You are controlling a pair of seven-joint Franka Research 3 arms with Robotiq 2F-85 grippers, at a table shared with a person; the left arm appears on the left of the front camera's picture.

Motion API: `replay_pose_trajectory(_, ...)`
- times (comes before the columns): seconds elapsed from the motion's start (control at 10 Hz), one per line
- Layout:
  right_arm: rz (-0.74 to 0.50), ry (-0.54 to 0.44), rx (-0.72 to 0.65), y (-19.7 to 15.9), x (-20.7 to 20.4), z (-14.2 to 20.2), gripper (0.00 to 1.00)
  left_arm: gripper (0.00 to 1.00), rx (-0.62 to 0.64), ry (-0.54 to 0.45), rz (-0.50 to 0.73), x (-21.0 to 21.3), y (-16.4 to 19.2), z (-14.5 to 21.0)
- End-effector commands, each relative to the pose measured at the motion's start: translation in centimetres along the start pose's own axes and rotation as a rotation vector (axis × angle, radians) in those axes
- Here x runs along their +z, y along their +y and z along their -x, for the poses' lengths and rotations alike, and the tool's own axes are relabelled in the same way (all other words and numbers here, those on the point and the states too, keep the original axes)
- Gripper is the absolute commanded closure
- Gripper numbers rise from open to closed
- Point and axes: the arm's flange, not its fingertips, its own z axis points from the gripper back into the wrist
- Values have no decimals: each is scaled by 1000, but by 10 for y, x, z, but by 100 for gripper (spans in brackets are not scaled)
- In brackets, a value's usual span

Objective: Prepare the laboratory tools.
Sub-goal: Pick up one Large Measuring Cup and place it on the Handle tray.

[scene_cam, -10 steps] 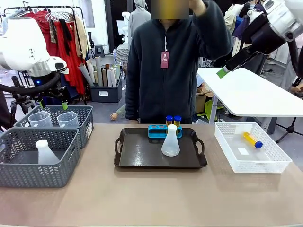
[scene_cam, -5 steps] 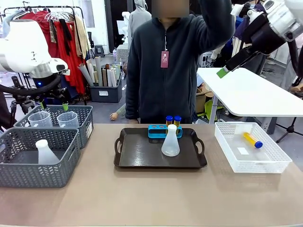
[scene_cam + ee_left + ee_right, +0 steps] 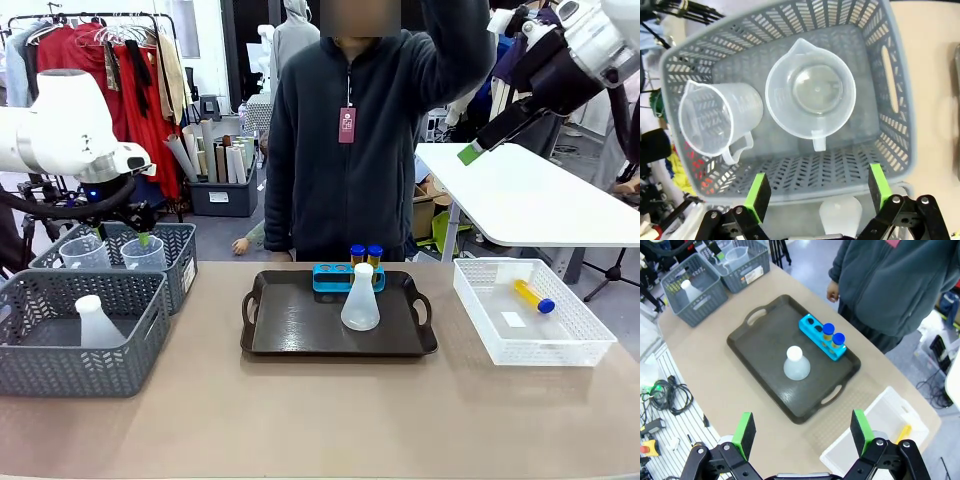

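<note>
My left gripper [image 3: 122,234] hangs open above the far grey basket [image 3: 185,262]. Two clear measuring beakers [image 3: 810,95] [image 3: 715,120] stand in that basket, just ahead of my open fingers [image 3: 759,192]. One white conical flask [image 3: 360,300] stands on the black tray [image 3: 300,340], and another flask [image 3: 97,322] sits in the near grey basket [image 3: 60,370]. Two blue-capped tubes [image 3: 365,254] stand in the blue rack [image 3: 812,326]. A third tube [image 3: 534,296] lies in the white basket [image 3: 580,345]. My right gripper [image 3: 802,432] is open, high above the table at the right [image 3: 472,150].
A person in a dark fleece [image 3: 360,150] stands at the far edge behind the tray with one arm raised. A white side table [image 3: 540,200] stands beyond the white basket. Bare tabletop [image 3: 320,420] stretches along the near side.
My left arm has shifted a little to the right and lower over the far grey basket. The person's raised arm has moved. The right arm has stayed still.
</note>
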Motion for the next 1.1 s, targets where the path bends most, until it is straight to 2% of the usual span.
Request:
replay_pose_trajectory(0.0, -1, -2, 0, 0, 0, 1, 0, 0, -6, 16, 31, -8, 10, -10)
replay_pose_trajectory(1.0, -1, -2, 0, 0, 0, 1, 0, 0, -28, 115, 103, -64, 20, -18)
